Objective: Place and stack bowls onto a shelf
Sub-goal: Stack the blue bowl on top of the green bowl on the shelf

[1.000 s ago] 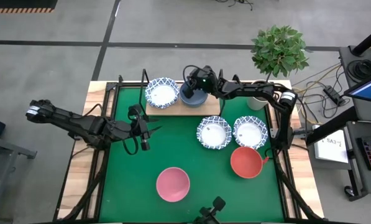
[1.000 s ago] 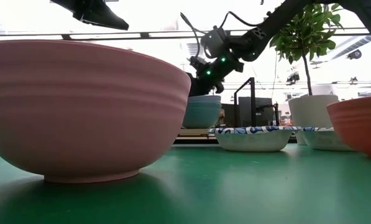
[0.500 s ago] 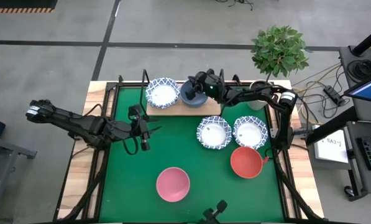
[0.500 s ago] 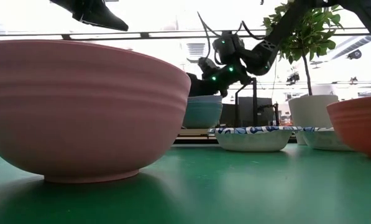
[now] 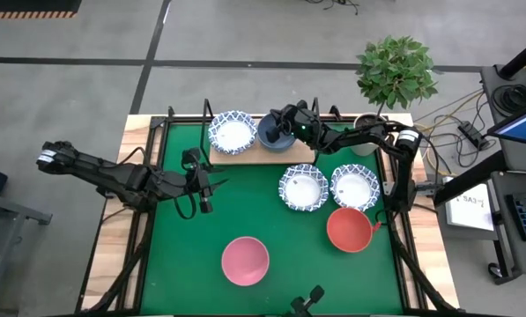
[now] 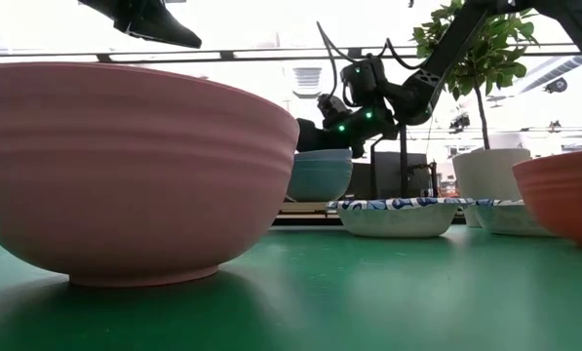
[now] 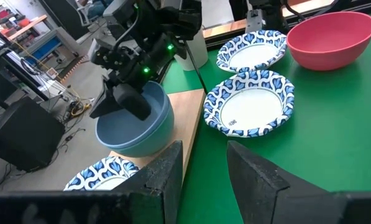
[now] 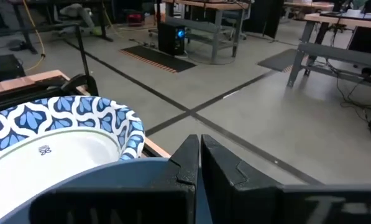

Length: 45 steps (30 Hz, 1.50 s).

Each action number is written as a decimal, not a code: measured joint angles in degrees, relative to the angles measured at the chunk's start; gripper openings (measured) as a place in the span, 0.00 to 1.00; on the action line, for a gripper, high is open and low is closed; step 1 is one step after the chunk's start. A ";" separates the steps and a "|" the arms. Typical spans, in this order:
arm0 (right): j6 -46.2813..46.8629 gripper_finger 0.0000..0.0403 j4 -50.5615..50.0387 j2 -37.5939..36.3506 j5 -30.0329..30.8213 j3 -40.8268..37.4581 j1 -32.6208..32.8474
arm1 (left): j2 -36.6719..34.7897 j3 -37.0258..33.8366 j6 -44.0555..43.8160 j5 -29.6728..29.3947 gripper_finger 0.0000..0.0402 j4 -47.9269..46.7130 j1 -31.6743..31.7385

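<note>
The right gripper (image 5: 283,126) is nudging the grey-blue bowl (image 5: 272,134) with its fingers closed together on nothing, and the bowl is sitting on the light-wood shelf (image 5: 298,156) just beside a patterned bowl (image 5: 231,131) already resting there. The step in hand appears to be pushing the grey-blue bowl into place on the shelf; the next move is likely calling for the arm to lift clear without dragging the bowl off the board. The left gripper (image 5: 203,187) is waiting over the green mat (image 5: 174,255), fingers apart and holding nothing. Two more patterned bowls (image 5: 301,187) (image 5: 354,187), the red bowl (image 5: 349,229) and the pink bowl (image 5: 246,261) are remaining on the mat. A small mark is showing inside one patterned bowl (image 7: 251,104) in the left wrist view, too small to read.
</note>
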 joint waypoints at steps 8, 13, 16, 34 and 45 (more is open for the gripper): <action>-0.05 0.02 3.94 0.31 1.73 -0.07 0.36 | 0.00 0.00 0.00 0.00 0.27 0.01 0.01; -0.47 0.02 6.13 0.55 1.84 0.97 1.14 | 0.00 0.00 0.00 0.00 0.27 -0.01 0.01; -1.30 0.02 5.06 0.78 1.85 2.77 1.63 | 0.00 0.00 0.00 0.01 0.27 -0.01 0.00; 11.18 0.02 -69.59 -5.46 5.21 30.47 7.32 | 0.00 -0.17 0.01 0.01 0.27 -0.06 0.02; 24.21 0.02 -89.99 -5.61 3.61 36.13 8.74 | 0.00 -0.20 0.02 0.01 0.27 -0.06 0.02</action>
